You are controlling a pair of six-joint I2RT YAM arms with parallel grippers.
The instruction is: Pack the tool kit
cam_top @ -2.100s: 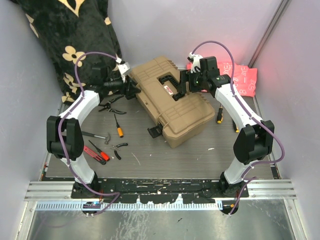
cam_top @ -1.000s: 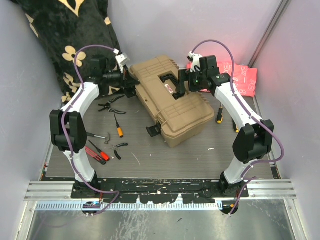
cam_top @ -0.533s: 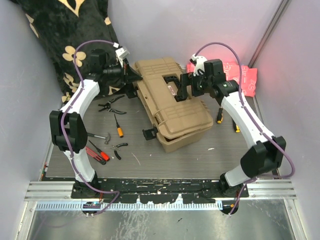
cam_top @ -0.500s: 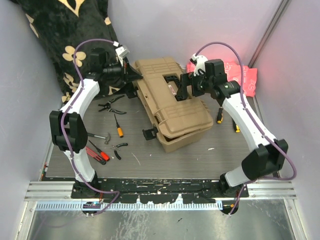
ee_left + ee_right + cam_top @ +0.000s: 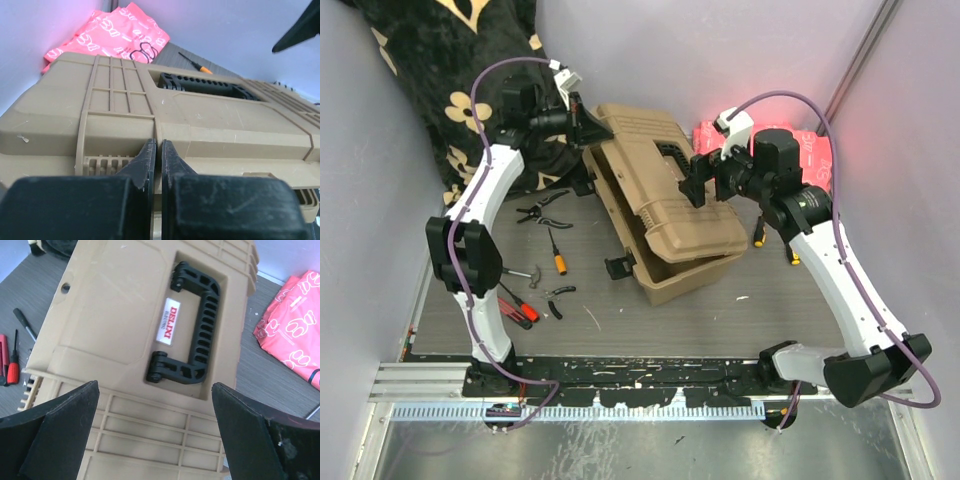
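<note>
Far left corner: a black blanket with tan flowers (image 5: 430, 70) is heaped against the wall.
Table, left part: on the grey table (image 5: 620, 330) lie black-handled pliers (image 5: 542, 207), an orange-handled screwdriver (image 5: 558, 260), a small hammer (image 5: 515, 270), red-handled tools (image 5: 515, 308) and small black pliers (image 5: 560, 296). All of them are outside the box and apart from it.
My left claw (image 5: 588, 125): pinched together most likely with the thin edge of the lid between the fingers. From my left wrist the tips sit right at the toothed edge of the lid.
Box, place: the tan hard-plastic rectangular toolbox (image 5: 690, 278) stands mid-table, between my two arms.
Box, long axis: it runs from far left to near right, and the far-left end points toward my left claw.
Lid: the ribbed lid (image 5: 660, 225) is raised off the base and tilted. A dark gap shows along the left side and the near end.
Handle: the black handle (image 5: 200, 330) lies flat in its recess on top of the lid, its bar along the box's long axis, beside a red-and-white label (image 5: 171, 321).
My right claw (image 5: 705, 180): spread wide and holding nothing. It hangs over the lid just beside the handle, fingers apart from it.
Right of the box: two dark-handled screwdrivers (image 5: 758, 232) lie near its right side.
Far right: a pink patterned cloth (image 5: 805, 155) lies by the wall.
</note>
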